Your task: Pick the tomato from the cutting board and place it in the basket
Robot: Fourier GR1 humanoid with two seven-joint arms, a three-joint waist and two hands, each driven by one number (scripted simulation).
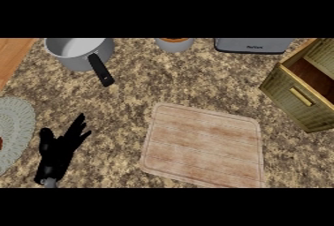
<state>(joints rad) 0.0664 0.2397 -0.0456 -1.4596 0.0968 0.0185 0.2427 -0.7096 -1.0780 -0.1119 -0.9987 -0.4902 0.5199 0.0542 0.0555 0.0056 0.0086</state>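
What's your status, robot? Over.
Left hand open, beside the basket; right hand not in view. No tomato on the cutting board. Pot far back, out of the way.

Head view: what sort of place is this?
Most likely a kitchen: a speckled stone counter holding a wooden cutting board, a grey pot with a black handle, and what looks like a toaster.

Speckled brown counter, pale wood-grained cutting board, grey pot, olive basket, black left hand
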